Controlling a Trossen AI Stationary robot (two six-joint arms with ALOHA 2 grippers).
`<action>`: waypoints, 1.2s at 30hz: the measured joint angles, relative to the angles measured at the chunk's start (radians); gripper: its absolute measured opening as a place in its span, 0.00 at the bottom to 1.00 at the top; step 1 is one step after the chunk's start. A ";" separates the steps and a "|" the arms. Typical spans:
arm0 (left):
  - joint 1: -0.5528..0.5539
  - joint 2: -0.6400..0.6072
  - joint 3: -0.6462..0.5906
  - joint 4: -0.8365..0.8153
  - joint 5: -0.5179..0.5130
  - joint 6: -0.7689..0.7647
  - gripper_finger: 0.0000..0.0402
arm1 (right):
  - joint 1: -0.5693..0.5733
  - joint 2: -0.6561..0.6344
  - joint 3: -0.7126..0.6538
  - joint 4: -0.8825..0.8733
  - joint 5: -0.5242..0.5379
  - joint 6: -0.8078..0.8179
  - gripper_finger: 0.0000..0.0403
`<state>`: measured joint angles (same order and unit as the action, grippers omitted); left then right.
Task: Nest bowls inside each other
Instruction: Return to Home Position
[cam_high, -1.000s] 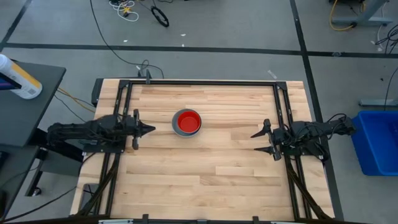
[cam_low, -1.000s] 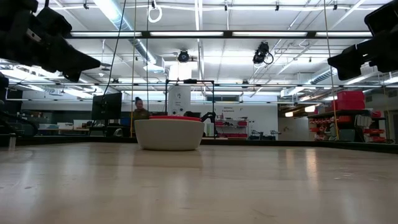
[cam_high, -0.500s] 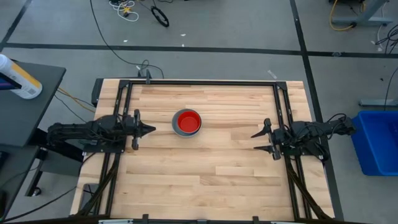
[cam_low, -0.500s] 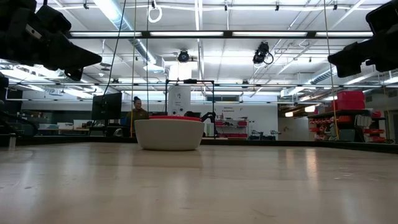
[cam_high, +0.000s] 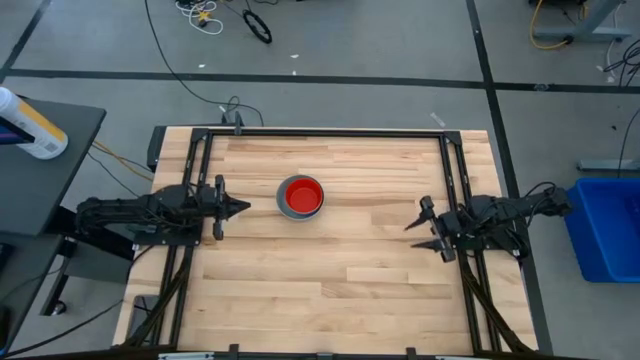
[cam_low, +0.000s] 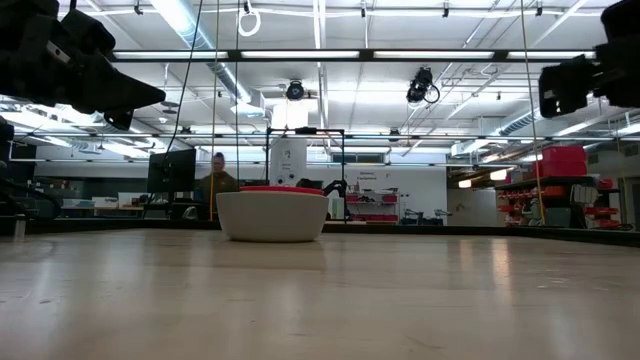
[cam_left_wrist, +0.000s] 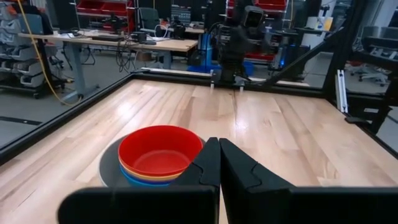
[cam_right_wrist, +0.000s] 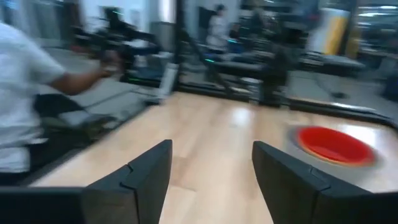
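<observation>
The bowls stand nested in one stack on the wooden table, a little left of centre toward the far edge. A red bowl is on top, yellow and blue rims show below it, and a grey bowl is outermost, resting on its base. My left gripper is shut and level, just left of the stack and apart from it. My right gripper is open at the table's right side, far from the stack, with nothing between its fingers.
Black frame rails run along the table's far, left and right edges. A blue bin stands off the table at the right, and a bottle lies on a side table at the left. A person in a white shirt is at the table's near side.
My right gripper has stayed at the table's right side but has tipped up a little; in the low view its tip stands slightly higher than before. The bowls and my left gripper have kept still.
</observation>
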<state>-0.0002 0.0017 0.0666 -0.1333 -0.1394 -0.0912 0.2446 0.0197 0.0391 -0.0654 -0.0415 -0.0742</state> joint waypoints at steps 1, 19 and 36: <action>0.000 0.000 0.000 -0.001 0.000 -0.002 0.00 | 0.004 0.002 -0.001 0.012 -0.035 0.002 0.58; 0.000 0.000 -0.002 0.008 0.022 -0.020 0.00 | -0.189 0.046 -0.030 0.077 0.040 -0.102 0.67; 0.000 0.002 -0.002 -0.006 -0.013 0.007 0.06 | -0.272 0.145 -0.030 0.077 0.023 0.056 0.66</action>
<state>-0.0002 0.0036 0.0650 -0.1388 -0.1523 -0.0846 -0.0269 0.1646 0.0096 0.0120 -0.0189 -0.0182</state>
